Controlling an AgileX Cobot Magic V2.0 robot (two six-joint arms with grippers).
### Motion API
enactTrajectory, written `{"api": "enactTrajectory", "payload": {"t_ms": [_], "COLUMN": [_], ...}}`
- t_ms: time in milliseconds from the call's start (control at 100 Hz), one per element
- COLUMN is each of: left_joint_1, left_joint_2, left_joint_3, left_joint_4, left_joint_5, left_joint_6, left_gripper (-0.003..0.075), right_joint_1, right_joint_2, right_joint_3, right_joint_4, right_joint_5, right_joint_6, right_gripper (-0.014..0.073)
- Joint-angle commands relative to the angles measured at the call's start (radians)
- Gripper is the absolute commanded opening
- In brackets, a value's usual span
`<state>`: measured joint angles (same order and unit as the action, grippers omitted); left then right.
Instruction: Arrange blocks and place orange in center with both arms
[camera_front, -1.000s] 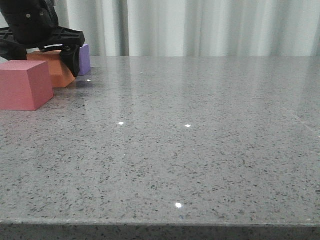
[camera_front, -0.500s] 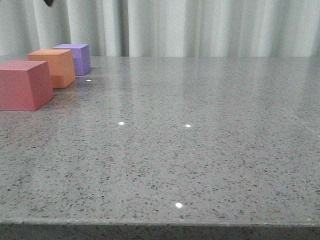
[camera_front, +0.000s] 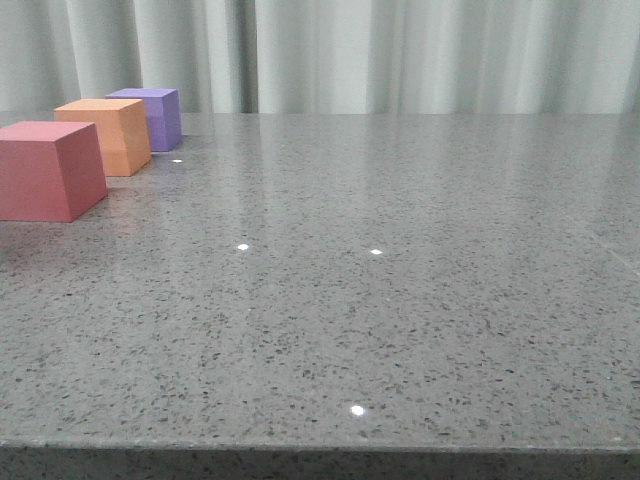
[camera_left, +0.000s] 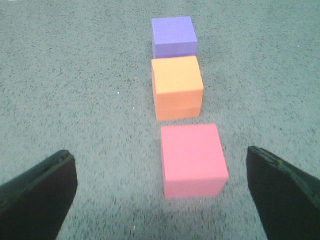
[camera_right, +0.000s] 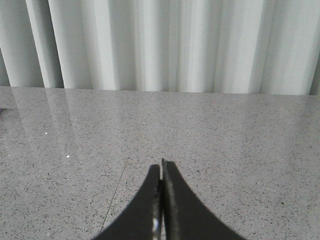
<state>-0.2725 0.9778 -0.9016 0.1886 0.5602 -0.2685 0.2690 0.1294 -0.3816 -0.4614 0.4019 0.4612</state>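
Now, three cubes on the grey table (camera_front: 400, 300), one of each colour, lined up at the front view's upper left: pink cube (camera_front: 50, 170) nearest, orange cube (camera_front: 108, 135) in the middle, purple cube (camera_front: 155, 115) farthest. No arm shows there. The left wrist view adds the left gripper (camera_left: 162, 192), fingers spread wide, with the pink cube between them and gaps between the cubes. The right wrist view shows only the right gripper (camera_right: 161, 172), fingers pressed together, over bare table before a curtain (camera_right: 160, 45).

Glossy speckled stone table (camera_front: 400, 300), matte cubes (camera_left: 177, 85)
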Motion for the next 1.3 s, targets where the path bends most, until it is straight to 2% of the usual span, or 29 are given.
{"api": "enactTrajectory", "payload": {"t_ms": [0, 240, 340, 410, 480, 600, 660, 1290], "left_joint_1": [0.0, 0.0, 0.0, 0.0, 0.0, 0.0, 0.0, 0.0], "left_joint_2": [-0.11, -0.343, -0.41, -0.445, -0.468, -0.476, -0.476, -0.476], "left_joint_3": [0.068, 0.275, 0.329, 0.356, 0.372, 0.374, 0.374, 0.375], "left_joint_4": [0.002, 0.002, 0.002, 0.002, 0.002, 0.002, 0.002, 0.002], "left_joint_5": [-0.114, -0.168, -0.191, -0.211, -0.226, -0.239, -0.245, -0.253], "left_joint_6": [-0.001, -0.001, -0.001, -0.001, -0.001, -0.001, -0.001, -0.001], "left_gripper": [0.0636, 0.0632, 0.0572, 0.048, 0.0353, 0.0085, -0.0023, -0.002], "right_joint_1": [-0.007, -0.007, -0.007, -0.007, -0.007, -0.007, -0.007, -0.007], "right_joint_2": [0.012, 0.012, 0.012, 0.012, 0.012, 0.012, 0.012, 0.012], "right_joint_3": [-0.023, -0.023, -0.023, -0.023, -0.023, -0.023, -0.023, -0.023], "right_joint_4": [-0.026, -0.026, -0.026, -0.026, -0.026, -0.026, -0.026, -0.026], "right_joint_5": [-0.072, -0.072, -0.072, -0.072, -0.072, -0.072, -0.072, -0.072], "right_joint_6": [-0.003, -0.003, -0.003, -0.003, -0.003, -0.003, -0.003, -0.003], "right_gripper": [-0.011, -0.011, -0.011, -0.011, -0.011, -0.011, -0.011, -0.011]}}
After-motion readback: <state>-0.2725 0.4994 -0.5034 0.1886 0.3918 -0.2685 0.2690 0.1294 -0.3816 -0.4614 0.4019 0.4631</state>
